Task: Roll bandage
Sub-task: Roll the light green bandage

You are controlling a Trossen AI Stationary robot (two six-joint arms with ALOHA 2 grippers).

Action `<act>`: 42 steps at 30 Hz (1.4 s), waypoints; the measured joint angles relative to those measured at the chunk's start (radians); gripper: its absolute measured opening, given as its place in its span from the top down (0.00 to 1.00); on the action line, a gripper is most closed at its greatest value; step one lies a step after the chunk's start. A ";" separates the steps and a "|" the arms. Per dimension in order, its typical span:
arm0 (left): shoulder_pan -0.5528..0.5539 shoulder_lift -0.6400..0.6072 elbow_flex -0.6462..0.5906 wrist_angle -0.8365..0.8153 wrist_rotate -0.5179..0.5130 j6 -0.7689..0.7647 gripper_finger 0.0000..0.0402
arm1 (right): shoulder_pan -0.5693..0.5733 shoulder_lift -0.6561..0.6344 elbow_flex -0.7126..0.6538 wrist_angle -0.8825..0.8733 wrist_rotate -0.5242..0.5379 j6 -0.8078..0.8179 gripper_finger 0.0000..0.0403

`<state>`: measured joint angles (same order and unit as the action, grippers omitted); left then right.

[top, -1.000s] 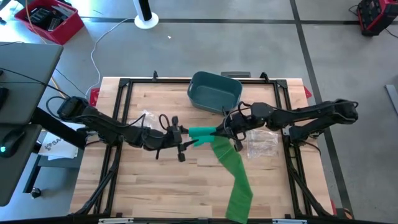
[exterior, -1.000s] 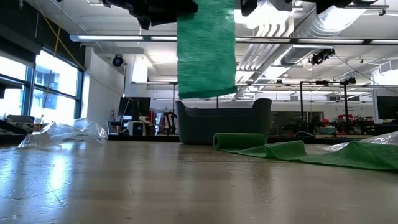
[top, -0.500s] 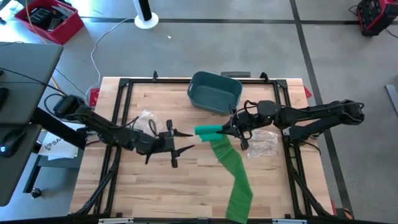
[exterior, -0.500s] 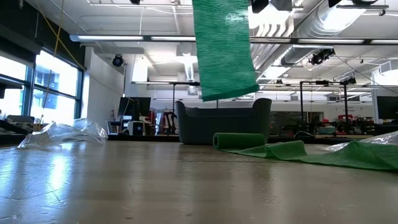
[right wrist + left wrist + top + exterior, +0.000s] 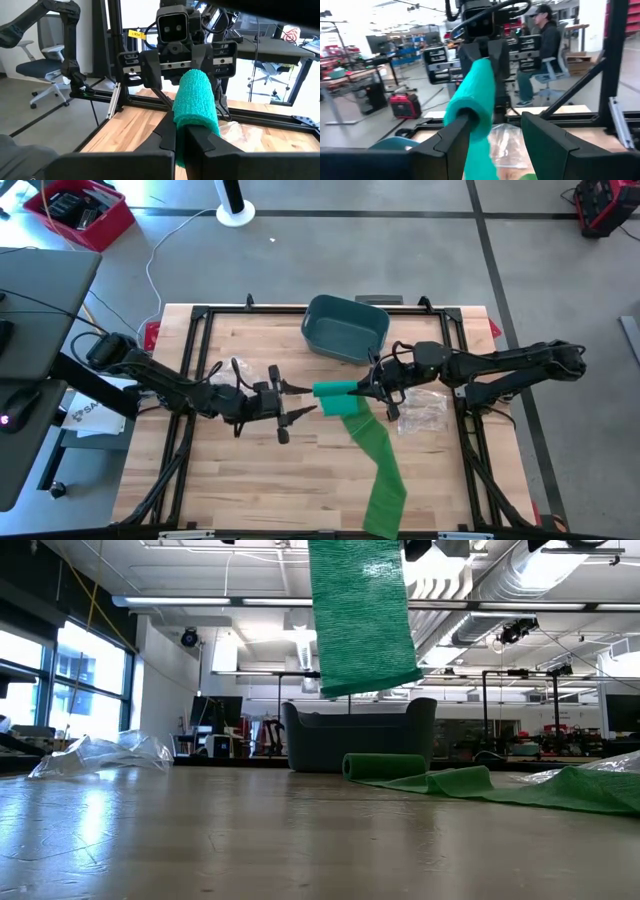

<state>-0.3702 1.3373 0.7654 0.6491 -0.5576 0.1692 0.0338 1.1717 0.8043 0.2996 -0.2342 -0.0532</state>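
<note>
Looking from left to right, we find the left gripper [image 5: 297, 409] spread wide and holding nothing, its tips just at 9 o'clock of the bandage roll [image 5: 334, 389], one finger [image 5: 451, 145] touching or nearly touching the roll's end. At the roll's 3 o'clock the right gripper [image 5: 366, 391] is clamped tight on it, holding it above the table [image 5: 250, 480]. The bandage is green, crinkly gauze; its loose tail [image 5: 378, 465] hangs in the air. Half a second ago the left gripper sat about as near the roll as it does now.
</note>
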 joint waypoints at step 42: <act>0.028 -0.028 0.006 -0.006 0.096 -0.031 0.99 | -0.001 -0.045 0.000 -0.245 0.076 -0.009 0.58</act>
<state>-0.3425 1.3092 0.7719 0.6434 -0.4616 0.1385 0.0326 1.1262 0.8047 0.0543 -0.1577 -0.0620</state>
